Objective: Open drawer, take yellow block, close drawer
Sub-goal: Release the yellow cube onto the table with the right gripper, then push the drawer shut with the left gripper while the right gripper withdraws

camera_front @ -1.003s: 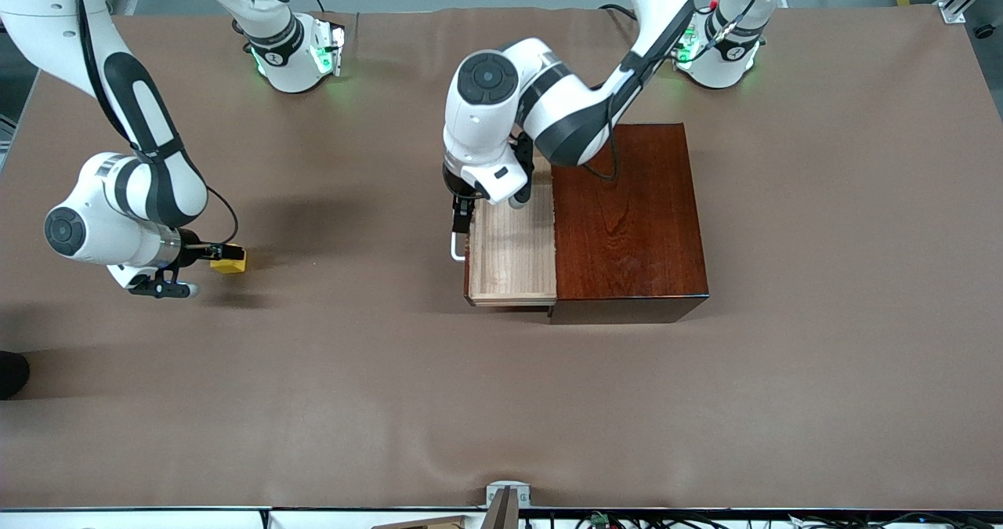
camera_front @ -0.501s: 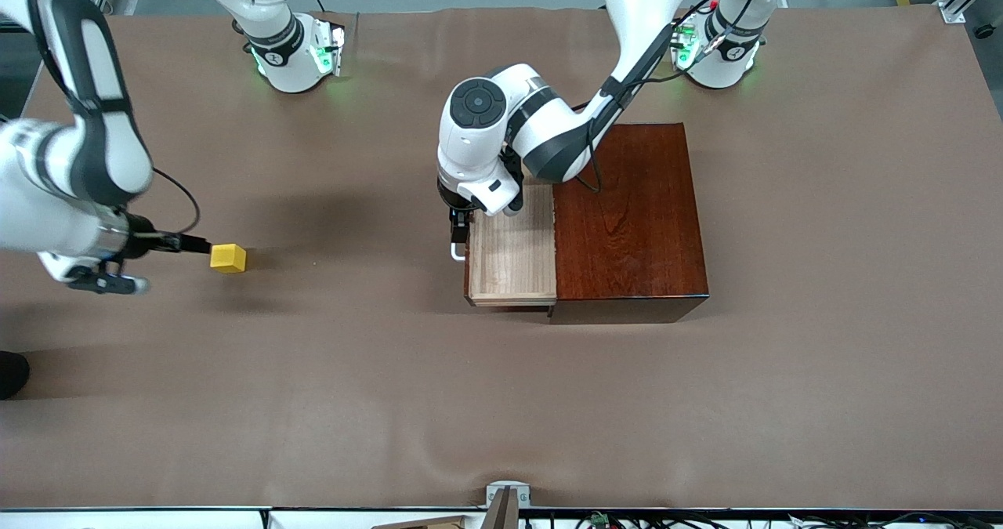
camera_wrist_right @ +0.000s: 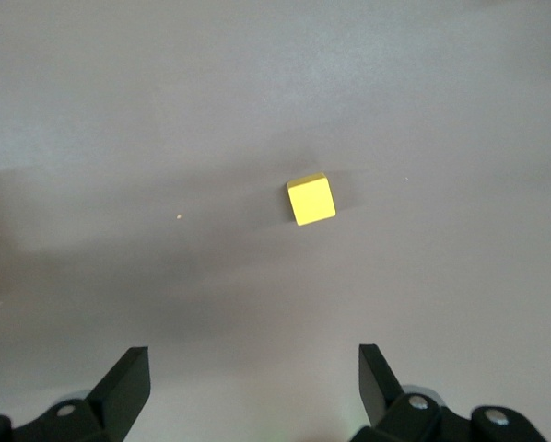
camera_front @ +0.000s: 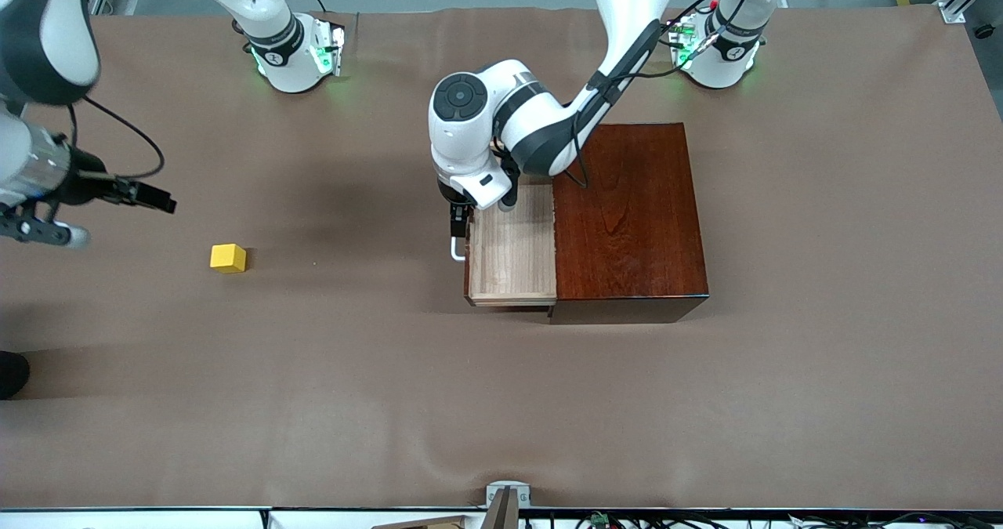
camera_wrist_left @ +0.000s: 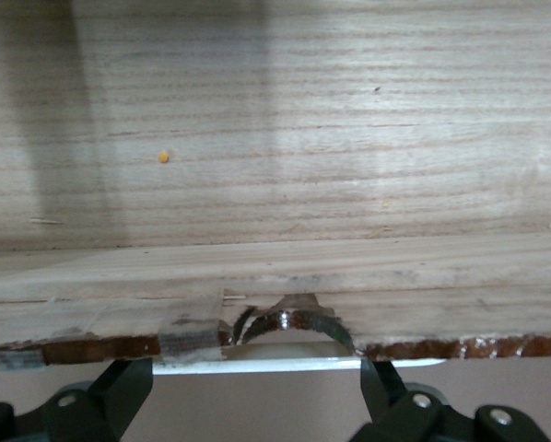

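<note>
So the yellow block (camera_front: 228, 258) is already sitting out on the brown table cover (camera_front: 501, 403), way down toward the right arm's end and well apart from the dark wooden box (camera_front: 631, 215). The drawer (camera_front: 513, 251) is sticking out of the box, empty as far as I can see. To me that means the only step left is closing the drawer.

The left arm is reaching down from its base and bending over the box, with the left gripper (camera_front: 457, 221) parked right at the white handle (camera_front: 455, 248) on the drawer's front. In the left wrist view its fingers (camera_wrist_left: 119, 396) are sitting apart, one on each side of the handle bar (camera_wrist_left: 298, 365), not squeezing it as far as I can tell. I'd guess the next move is a straight push on the drawer front toward the box, kept square so the tray isn't jamming in its slot.

The right arm is back at its end of the table, right gripper (camera_front: 149, 197) up in the air near the block and not over it. Its fingers (camera_wrist_right: 123, 387) are spread wide with nothing between them. Looks like it's moving up and away from the block.
</note>
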